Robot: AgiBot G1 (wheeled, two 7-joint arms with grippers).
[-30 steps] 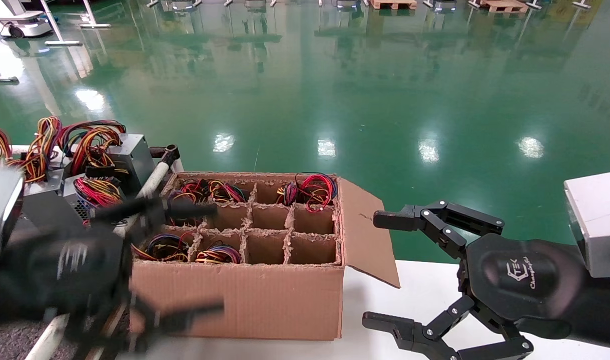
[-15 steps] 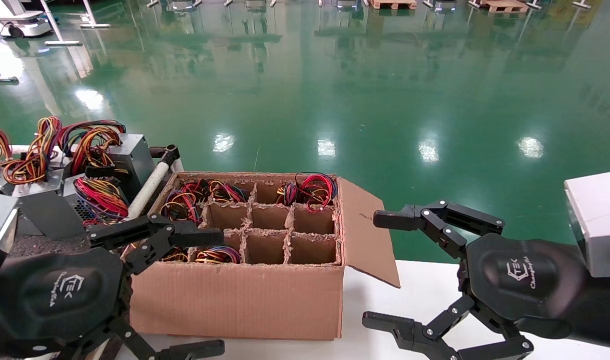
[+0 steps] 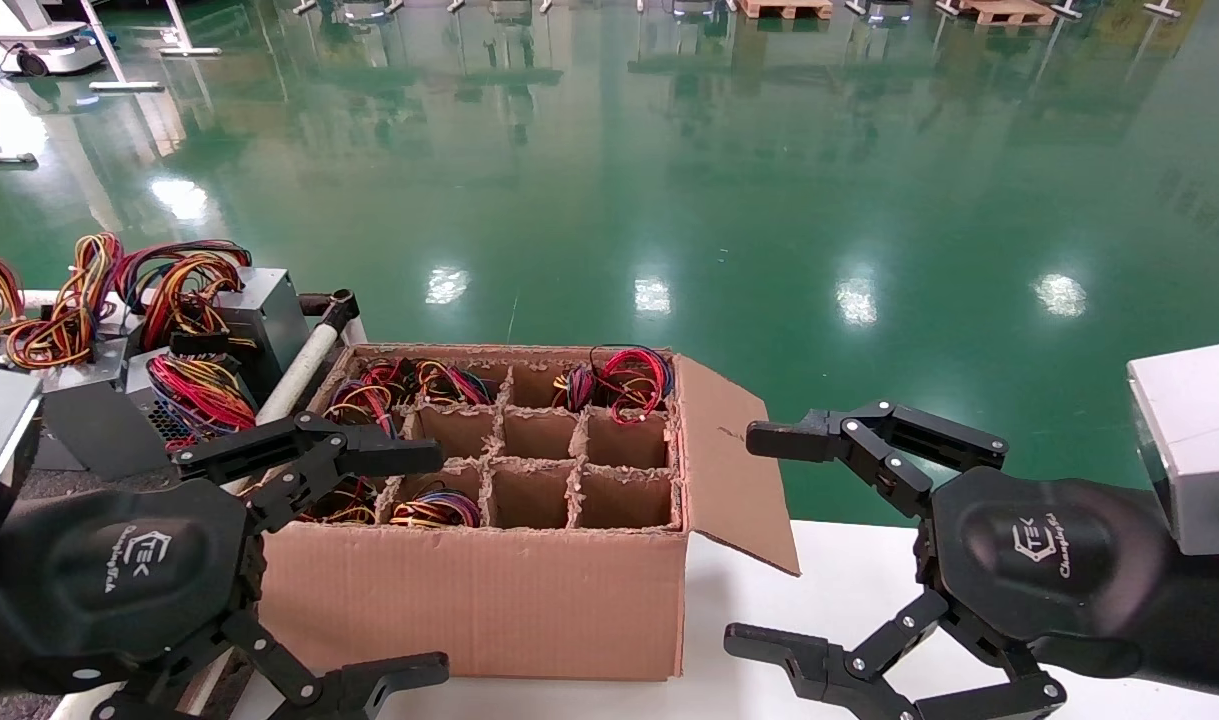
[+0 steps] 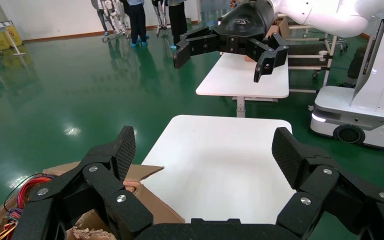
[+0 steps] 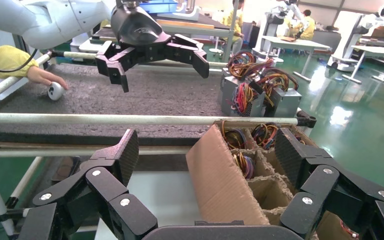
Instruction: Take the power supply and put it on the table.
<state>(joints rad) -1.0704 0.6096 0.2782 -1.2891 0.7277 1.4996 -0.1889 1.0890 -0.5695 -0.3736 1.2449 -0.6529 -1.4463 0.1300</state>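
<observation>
Head view shows my left gripper point(image 3: 364, 570) wide open and empty at the left end of the brown cardboard box with paper dividers point(image 3: 489, 590), its upper finger over the near-left cells and its lower finger in front of the box wall. My right gripper point(image 3: 759, 540) is also spread apart and empty. It hangs parked over the smooth white tabletop point(image 3: 839, 580), to the right of the box flap.

The power supply I should take is, I judge, one of those in the cells: the bundle of red, yellow and purple looped wires point(image 3: 434, 508) in the near row, second cell from the left, marks it. The grey metal body is sunk in the cell and I cannot see it, so its long axis is only a guess; probably it stands upright under the wires. This unit lies just to the right of my upper finger and below it, so the left arm is clearly the nearer one.

The dark grey coarse bench with the white round rail point(image 5: 145, 95) lies to my left, beyond the box. Other grey metal power supplies with coloured wires point(image 3: 199, 340) stand there already, at its far end.

The coming move, I think, is a short shift right and then down into that cell.
</observation>
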